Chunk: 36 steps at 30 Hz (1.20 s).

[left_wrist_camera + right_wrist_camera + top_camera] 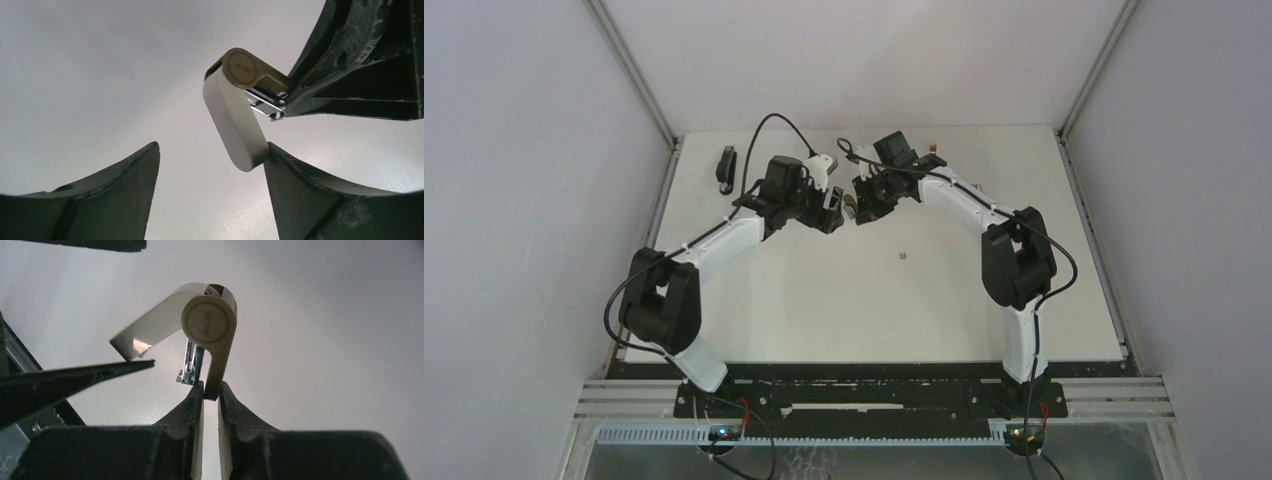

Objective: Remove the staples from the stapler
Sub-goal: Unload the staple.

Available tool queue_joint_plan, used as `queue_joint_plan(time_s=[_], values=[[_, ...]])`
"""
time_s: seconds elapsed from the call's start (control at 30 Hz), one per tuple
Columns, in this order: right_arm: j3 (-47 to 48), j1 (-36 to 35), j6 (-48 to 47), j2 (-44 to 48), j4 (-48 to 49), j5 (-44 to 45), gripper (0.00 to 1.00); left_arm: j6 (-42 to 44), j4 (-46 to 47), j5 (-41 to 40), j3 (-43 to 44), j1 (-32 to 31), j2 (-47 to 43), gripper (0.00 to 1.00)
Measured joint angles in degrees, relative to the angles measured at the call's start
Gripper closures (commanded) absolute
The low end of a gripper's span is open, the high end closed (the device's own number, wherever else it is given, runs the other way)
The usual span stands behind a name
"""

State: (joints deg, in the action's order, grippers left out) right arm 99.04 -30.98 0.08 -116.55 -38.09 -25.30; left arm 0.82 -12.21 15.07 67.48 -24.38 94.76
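A beige and white stapler [207,320] is held in the air, hinged open. My right gripper [211,389] is shut on its beige base. The white lid [150,327] swings out to the left and the metal magazine [192,362] hangs bare. I cannot tell if staples sit in it. In the left wrist view my left gripper [211,147] is open. The lid's end [245,150] touches its right finger [285,170]. In the top view the grippers meet at the stapler [851,205]. A tiny grey piece [903,256], seemingly a staple strip, lies on the table.
A black stapler [725,168] lies at the back left of the white table [844,310]. A small pinkish thing [934,150] sits at the back, behind the right arm. Grey walls close in the table on three sides.
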Motion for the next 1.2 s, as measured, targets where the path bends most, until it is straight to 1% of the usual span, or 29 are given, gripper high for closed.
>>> queue_joint_plan(time_s=[0.17, 0.5, 0.57, 0.63, 0.83, 1.03, 1.2], values=[[-0.85, 0.2, -1.29, 0.98, -0.74, 0.61, 1.0, 0.37, -0.26, 0.02, 0.0, 1.2, -1.36, 0.29], [-1.95, 0.2, -3.69, 1.73, -3.08, 0.76, 1.0, 0.83, -0.33, -1.4, 0.0, 3.39, -2.01, 0.28], [-1.95, 0.2, -4.09, 1.79, -3.13, 0.74, 1.0, 0.85, -0.33, -1.46, 0.0, 3.65, -2.01, 0.25], [-1.95, 0.2, -4.44, 1.81, -3.28, 0.72, 1.0, 0.87, -0.24, -1.4, 0.0, 3.89, -2.01, 0.2], [-1.99, 0.2, -5.42, 1.81, -3.72, 1.07, 1.0, 1.68, -0.07, 3.06, 0.0, 4.33, -2.1, 0.0], [-2.4, 0.26, -6.75, 2.12, -3.67, 2.8, 1.0, 2.91, -0.15, 8.31, -0.02, 4.33, -3.43, 0.0], [-5.35, 0.26, -9.9, 4.52, -2.08, 6.08, 1.0, 3.32, -0.39, 11.3, -0.07, 5.29, -4.72, 0.0]])
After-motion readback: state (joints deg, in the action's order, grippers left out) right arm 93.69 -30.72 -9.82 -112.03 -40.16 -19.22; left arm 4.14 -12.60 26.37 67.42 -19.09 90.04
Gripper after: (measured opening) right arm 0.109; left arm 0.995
